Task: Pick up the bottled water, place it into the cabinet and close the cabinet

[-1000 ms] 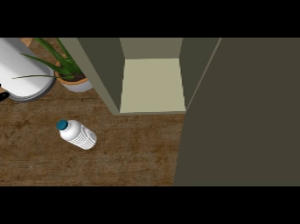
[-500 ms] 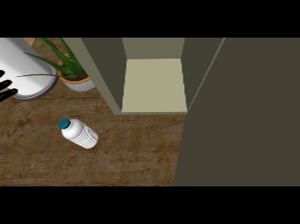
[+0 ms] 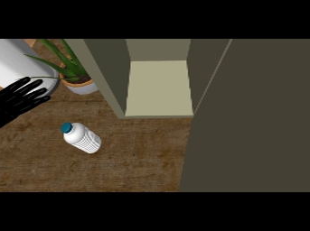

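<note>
The bottled water [image 3: 82, 137], white with a teal cap, stands upright on the wooden counter [image 3: 137, 162], cap pointing up. My left hand [image 3: 10, 103] comes in from the left edge, open with fingers spread, above and left of the bottle and apart from it. Behind the bottle stands the cabinet [image 3: 161, 88], open, its pale shelf bare. Its door [image 3: 264, 117] is swung out and fills the right side. My right hand does not show.
A potted green plant [image 3: 77, 80] stands left of the cabinet's side wall. A large white cylinder [image 3: 10, 61] sits at the far left, just behind my left hand.
My left hand has come further into view from the left edge, moving right with its fingers spreading. The bottle and cabinet have not moved.
</note>
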Controlling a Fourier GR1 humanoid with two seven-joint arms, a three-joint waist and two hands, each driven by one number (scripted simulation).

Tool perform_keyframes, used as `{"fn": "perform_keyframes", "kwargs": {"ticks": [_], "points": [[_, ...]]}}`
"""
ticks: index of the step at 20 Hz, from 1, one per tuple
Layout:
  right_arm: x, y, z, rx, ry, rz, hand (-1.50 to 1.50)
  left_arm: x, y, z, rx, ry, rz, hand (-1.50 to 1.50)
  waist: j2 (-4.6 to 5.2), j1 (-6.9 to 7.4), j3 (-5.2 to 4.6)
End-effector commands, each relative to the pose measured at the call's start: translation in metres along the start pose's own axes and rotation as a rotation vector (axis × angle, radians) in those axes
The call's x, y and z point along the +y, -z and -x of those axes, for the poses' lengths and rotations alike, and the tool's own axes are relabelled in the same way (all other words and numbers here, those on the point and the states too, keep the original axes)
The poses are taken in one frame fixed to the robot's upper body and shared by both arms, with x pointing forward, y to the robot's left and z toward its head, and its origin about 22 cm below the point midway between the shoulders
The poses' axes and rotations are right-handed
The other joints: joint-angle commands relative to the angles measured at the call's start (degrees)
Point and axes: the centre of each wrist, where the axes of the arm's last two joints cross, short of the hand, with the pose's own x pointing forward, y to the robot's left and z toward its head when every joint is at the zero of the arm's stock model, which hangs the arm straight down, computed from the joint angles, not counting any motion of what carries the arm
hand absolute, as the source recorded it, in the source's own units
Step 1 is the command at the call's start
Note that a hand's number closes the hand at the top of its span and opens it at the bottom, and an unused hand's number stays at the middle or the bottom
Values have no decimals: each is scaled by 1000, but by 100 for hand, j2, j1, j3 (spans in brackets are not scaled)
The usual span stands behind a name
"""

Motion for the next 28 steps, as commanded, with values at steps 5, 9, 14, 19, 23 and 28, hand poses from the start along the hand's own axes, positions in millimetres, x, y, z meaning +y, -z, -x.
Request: {"fn": "perform_keyframes", "kwargs": {"ticks": [5,9,14,19,23,28], "points": [[0,-12,-18,-39,-92,0,-150,1,30,40,82,7,24,-150,19,-86,-5],[5,-9,-21,-24,-74,29,-150,-3,15,62,130,0,17,-150,21,-70,-12],[7,-8,-20,-32,-80,-4,-150,-3,20,78,169,-14,-2,-150,37,-140,-18],[-1,-7,-19,-49,-79,17,-150,-11,17,100,193,-41,19,-150,47,-118,-18],[3,-3,-22,-52,-61,5,-150,-15,23,112,178,-47,4,-150,67,-184,-38],[5,-2,-17,-55,-79,-12,-150,-11,23,121,180,-59,-33,-150,66,-186,-32]]}}
